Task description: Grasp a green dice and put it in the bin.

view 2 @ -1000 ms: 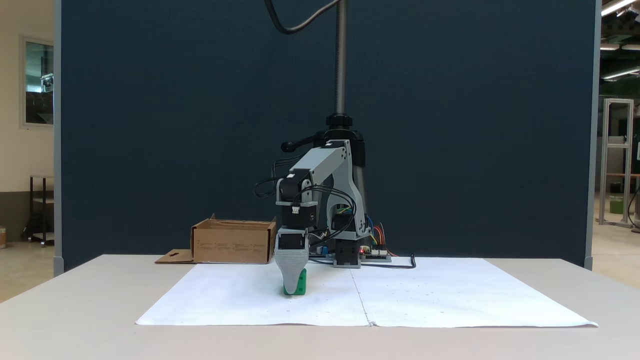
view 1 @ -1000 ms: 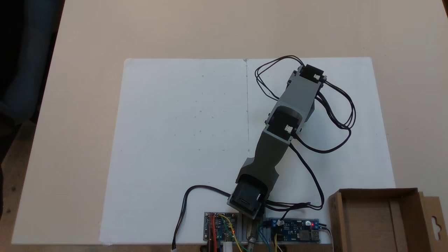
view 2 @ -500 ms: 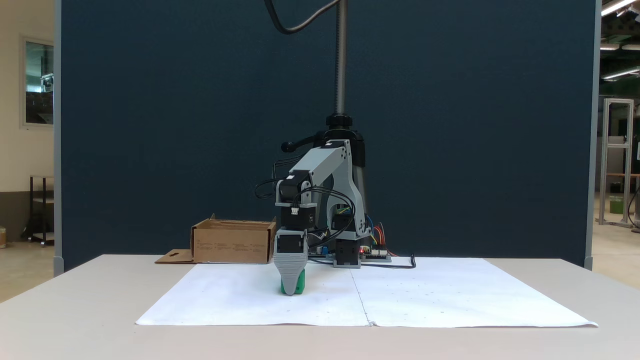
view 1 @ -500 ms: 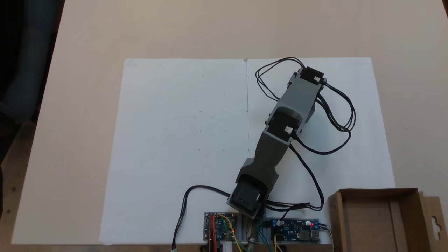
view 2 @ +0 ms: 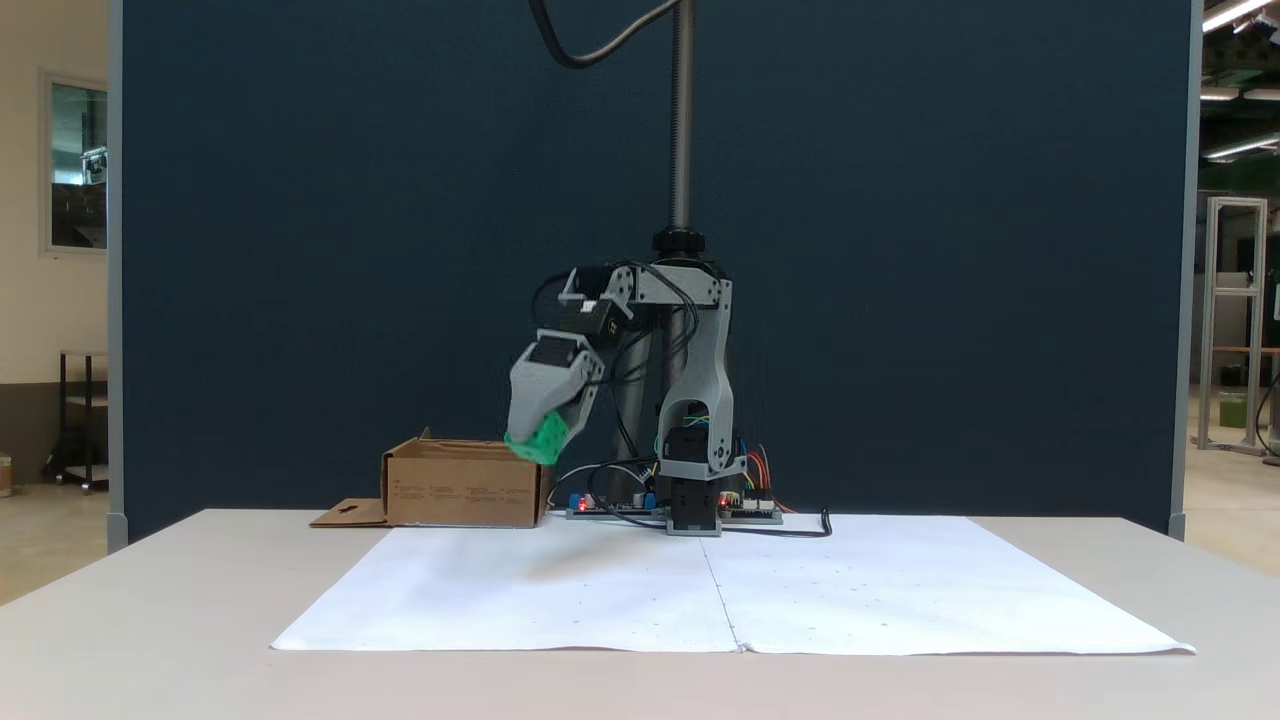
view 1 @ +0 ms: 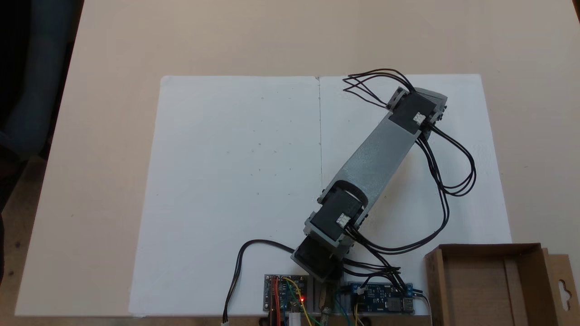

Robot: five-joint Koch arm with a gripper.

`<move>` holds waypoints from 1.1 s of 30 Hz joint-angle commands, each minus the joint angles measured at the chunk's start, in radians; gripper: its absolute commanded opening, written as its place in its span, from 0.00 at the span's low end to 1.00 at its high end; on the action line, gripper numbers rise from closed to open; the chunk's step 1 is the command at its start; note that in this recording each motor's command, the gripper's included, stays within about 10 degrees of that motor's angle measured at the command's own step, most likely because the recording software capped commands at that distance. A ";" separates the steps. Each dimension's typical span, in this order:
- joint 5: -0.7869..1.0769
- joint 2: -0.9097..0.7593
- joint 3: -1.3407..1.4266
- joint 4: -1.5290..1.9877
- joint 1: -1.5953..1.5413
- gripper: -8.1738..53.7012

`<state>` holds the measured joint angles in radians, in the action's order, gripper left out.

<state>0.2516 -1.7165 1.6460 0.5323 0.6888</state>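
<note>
Beige table [view 2: 150,600] carrying white paper sheet [view 1: 235,181], dark blue partition [view 2: 350,250] behind it. One green dice [view 2: 543,440], one bin [view 2: 465,487], two circuit boards [view 1: 284,293] at the paper's edge. Arm raised above the paper, wrist tilted outward; gripper [view 2: 538,438] clamped on the dice, held off the paper, away from the bin.

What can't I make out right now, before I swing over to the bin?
- Green dice: pips blurred in the front fixed view; from above the arm covers it.
- Gripper: tips blurred, so grip contact unclear.
- Bin: near part cut off by the frame edge; inside hidden behind its wall.
</note>
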 commanded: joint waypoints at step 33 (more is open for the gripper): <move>-0.091 0.175 -0.193 0.219 1.103 0.32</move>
<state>0.2025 -1.5232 1.5110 0.7378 1.7779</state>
